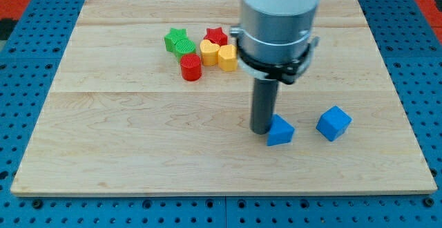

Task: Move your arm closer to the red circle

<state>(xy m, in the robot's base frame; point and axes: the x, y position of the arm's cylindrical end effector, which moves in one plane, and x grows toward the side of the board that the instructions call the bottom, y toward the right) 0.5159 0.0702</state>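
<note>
The red circle (pixel 191 67) is a short red cylinder in the cluster of blocks at the view's upper middle. My tip (pixel 261 129) stands on the board well to the right of and below it, touching the left side of a blue triangle block (pixel 280 131). The rod hangs from the wide grey and white arm body (pixel 277 27), which hides part of the board behind it.
Around the red circle lie a green star (pixel 176 37), a green block (pixel 184 46), a red star (pixel 216 35), a yellow heart (pixel 209 51) and a yellow hexagon (pixel 227 57). A blue cube (pixel 334 123) sits right of the blue triangle. The wooden board (pixel 103 138) rests on blue pegboard.
</note>
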